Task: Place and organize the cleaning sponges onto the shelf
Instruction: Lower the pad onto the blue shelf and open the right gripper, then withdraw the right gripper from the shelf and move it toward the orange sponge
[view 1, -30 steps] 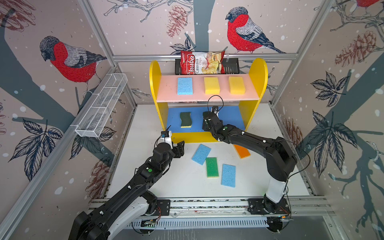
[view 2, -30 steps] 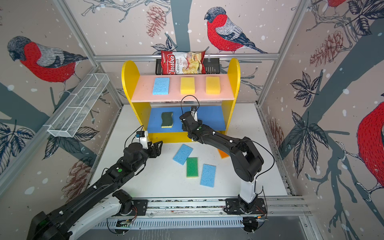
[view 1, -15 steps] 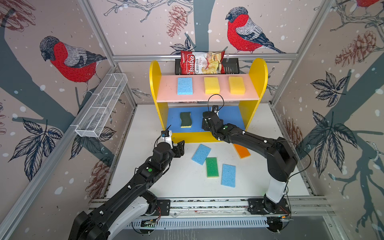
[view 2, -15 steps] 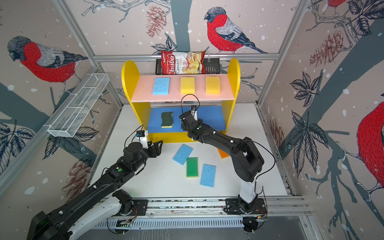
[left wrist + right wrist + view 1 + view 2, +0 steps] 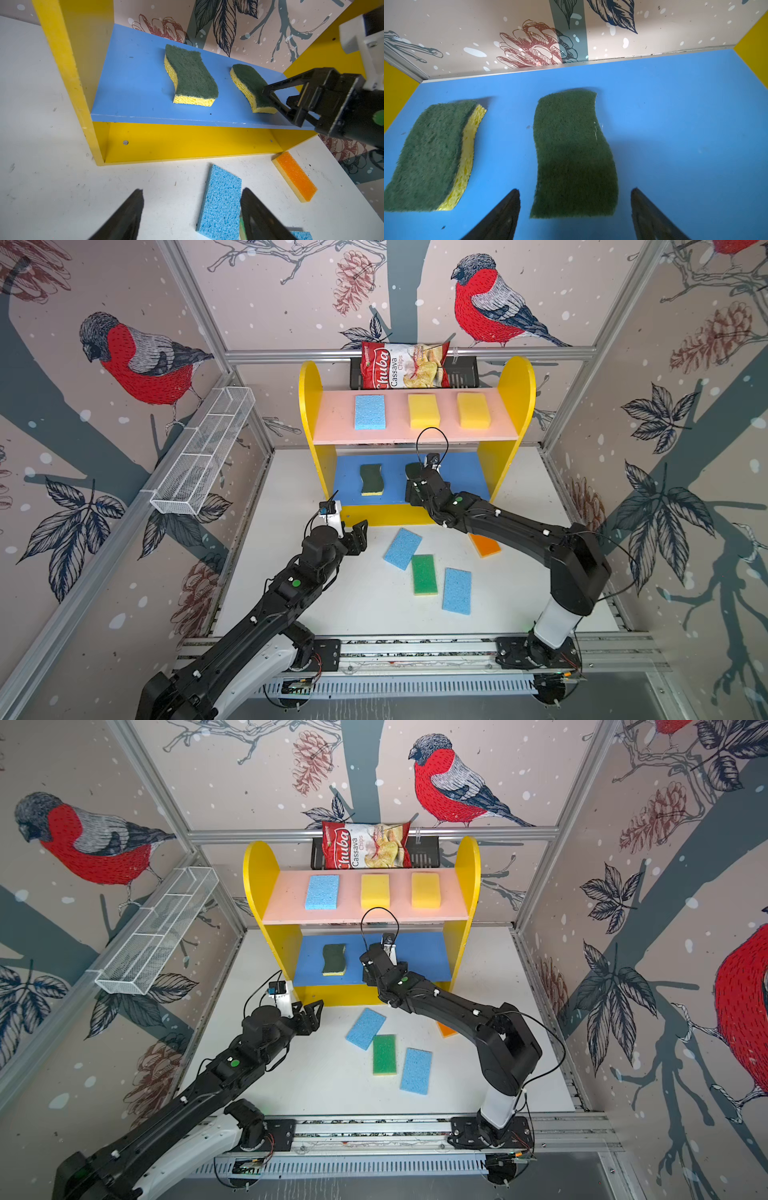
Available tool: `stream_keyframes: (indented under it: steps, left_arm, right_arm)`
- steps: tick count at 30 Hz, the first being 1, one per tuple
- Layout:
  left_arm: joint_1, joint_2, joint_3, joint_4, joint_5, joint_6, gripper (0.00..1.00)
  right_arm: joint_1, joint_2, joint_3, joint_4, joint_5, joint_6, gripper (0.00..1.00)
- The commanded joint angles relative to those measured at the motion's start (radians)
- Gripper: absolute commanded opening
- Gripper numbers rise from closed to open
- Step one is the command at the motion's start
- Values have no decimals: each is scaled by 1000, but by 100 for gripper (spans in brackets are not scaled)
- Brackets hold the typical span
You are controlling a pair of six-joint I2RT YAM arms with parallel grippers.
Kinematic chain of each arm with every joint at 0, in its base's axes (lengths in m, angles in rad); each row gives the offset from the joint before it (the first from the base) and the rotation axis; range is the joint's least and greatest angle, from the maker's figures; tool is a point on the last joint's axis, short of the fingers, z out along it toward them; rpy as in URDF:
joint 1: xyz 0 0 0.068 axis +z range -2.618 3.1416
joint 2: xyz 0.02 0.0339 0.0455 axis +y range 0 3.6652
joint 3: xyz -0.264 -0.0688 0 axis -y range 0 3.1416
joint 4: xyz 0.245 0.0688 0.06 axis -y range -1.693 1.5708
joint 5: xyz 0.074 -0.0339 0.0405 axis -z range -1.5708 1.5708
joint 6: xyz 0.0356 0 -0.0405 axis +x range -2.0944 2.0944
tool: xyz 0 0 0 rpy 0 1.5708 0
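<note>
Sponges (image 5: 384,1054): five on the shelf (image 5: 515,406), four loose on the table (image 5: 353,605).

Pink top board (image 5: 332,427): light blue sponge (image 5: 369,411) at left, yellow sponge (image 5: 423,411) in the middle, second yellow sponge (image 5: 473,410) at right. All lie flat in a row, apart.

Blue middle board (image 5: 461,477): left wavy green sponge (image 5: 371,479) lies flat, dark side up, yellow backing down. Right wavy green sponge (image 5: 574,145) sits beside it with a gap, also flat, dark side up.

Right gripper (image 5: 574,190) reaches into the middle level with its jaws wide apart, straddling the near end of the right wavy green sponge. Blue board shows between each finger and the sponge, so there is no grip. In both top views the gripper hides most of that sponge.

Left gripper (image 5: 359,537) hovers over the table just near of the shelf's left panel, jaws apart, nothing between them.

On the table near of the shelf: tilted light blue sponge (image 5: 402,548), bright green sponge (image 5: 424,574) just beside its near corner, third light blue sponge (image 5: 457,590) just right of the green one. Orange sponge (image 5: 484,545) lies further right, partly under the right arm.

Far side: chips bag (image 5: 405,366) on a black rack (image 5: 461,373). Wire basket (image 5: 203,452) is on the left wall.
</note>
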Motion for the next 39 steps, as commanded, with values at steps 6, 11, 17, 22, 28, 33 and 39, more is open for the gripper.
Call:
stream_keyframes:
  steps: [6,11,17,22,28,33,39]
  left_arm:
    - [-1,-8,20,-36,-18,-22,74]
    - [-1,2,23,-46,-16,-33,74]
    - [-3,11,28,-56,-14,-46,74]
    - [-4,7,35,-73,-28,-52,74]
    - [-6,10,39,-79,-29,-62,74]
    - [-14,27,37,-91,-22,-72,74]
    - [-27,37,35,-106,-29,-78,74]
  right_arm:
    - [26,-78,-64,-13,23,2,84]
    - [45,-134,-127,-21,37,14,85]
    - [53,-215,-216,-33,43,34,85]
    - [50,-303,-310,-47,54,52,86]
    - [30,-388,-393,-81,59,74,87]
    - [-6,-468,-470,-101,52,92,87]
    - [-100,-578,-580,-99,13,124,90]
